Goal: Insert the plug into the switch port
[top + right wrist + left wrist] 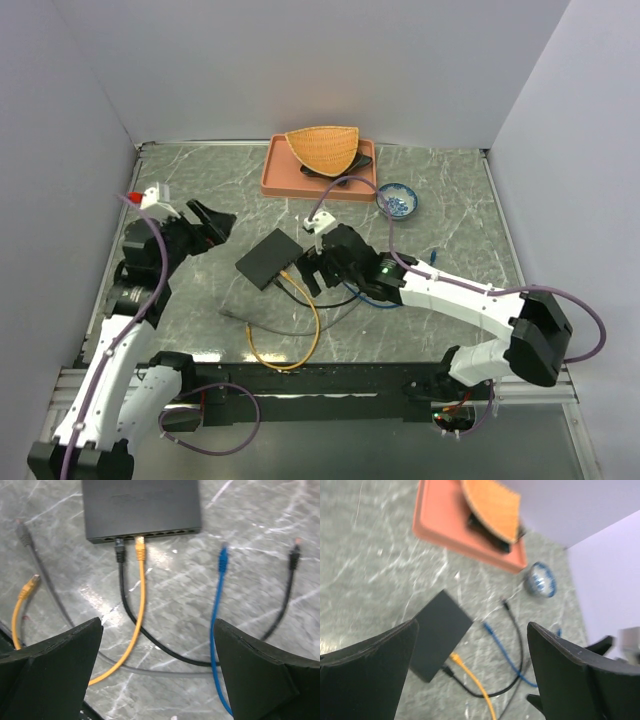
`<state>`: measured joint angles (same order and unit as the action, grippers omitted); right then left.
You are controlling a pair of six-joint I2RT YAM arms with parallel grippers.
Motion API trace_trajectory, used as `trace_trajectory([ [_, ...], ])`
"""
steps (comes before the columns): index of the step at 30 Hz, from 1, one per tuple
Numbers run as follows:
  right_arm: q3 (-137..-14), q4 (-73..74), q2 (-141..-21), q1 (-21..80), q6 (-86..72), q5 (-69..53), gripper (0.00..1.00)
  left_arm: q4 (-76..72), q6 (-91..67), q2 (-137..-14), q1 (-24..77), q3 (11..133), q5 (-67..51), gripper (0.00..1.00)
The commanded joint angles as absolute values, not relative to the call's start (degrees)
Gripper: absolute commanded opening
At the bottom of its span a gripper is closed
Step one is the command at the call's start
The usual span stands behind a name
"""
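Two plugs sit side by side in the switch (pixel 142 507): the black plug (pixel 119 550) and the yellow plug (pixel 140 547). Its long port row faces my right gripper (pixel 157 680), which hangs just in front of it, fingers spread wide and pinching nothing. My left gripper (pixel 470 675), also spread and empty, stands off the switch's blank side. I count one switch and four cables: yellow, black, the blue cable (pixel 223 562) and the grey cable (pixel 21 531), both lying loose.
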<state>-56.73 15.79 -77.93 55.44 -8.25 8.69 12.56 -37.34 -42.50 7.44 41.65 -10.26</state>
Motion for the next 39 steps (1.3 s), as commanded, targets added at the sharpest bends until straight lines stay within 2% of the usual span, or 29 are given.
trace_trajectory([
  [1, -54.4, 12.3, -74.9, 53.7, -8.9, 12.8, 0.99, 17.3, -38.6, -37.5, 7.6, 46.7, -10.6, 0.96],
  [8, -53.2, 12.4, -78.1, 49.1, -12.2, 14.3, 0.96, 17.8, -39.7, -31.0, 7.6, 47.2, -8.7, 0.96],
  [16, -55.9, 13.6, -87.4, 44.4, -15.1, 14.6, 0.91, 18.6, -39.3, -31.1, 7.6, 47.1, -7.9, 0.96],
  [23, -58.8, 14.8, -95.4, 44.2, -16.3, 13.7, 0.83, 17.8, -39.1, -32.4, 7.6, 46.2, -8.2, 0.96],
  [28, -59.9, 15.2, -99.3, 43.8, -17.4, 11.3, 0.72, 18.1, -38.4, -33.1, 7.6, 45.8, -7.3, 0.96],
  [31, -60.6, 15.6, -101.0, 43.5, -17.6, 11.3, 0.58, 18.0, -38.1, -33.3, 7.6, 45.5, -7.2, 0.96],
  [32, -60.6, 15.6, -101.3, 43.6, -17.6, 11.3, 0.46, 17.9, -38.1, -33.3, 7.6, 45.4, -7.1, 0.96],
  [34, -61.0, 15.8, -101.7, 43.6, -17.4, 10.8, 0.36, 17.9, -38.0, -33.4, 7.6, 45.4, -6.9, 0.96],
  [35, -60.9, 15.9, -101.6, 43.5, -17.3, 10.6, 0.27, 18.0, -37.9, -33.4, 7.6, 45.4, -6.8, 0.96],
  [39, -61.2, 16.4, -100.4, 43.5, -16.8, 11.2, 0.09, 17.5, -37.9, -33.3, 7.6, 44.7, -6.8, 0.96],
])
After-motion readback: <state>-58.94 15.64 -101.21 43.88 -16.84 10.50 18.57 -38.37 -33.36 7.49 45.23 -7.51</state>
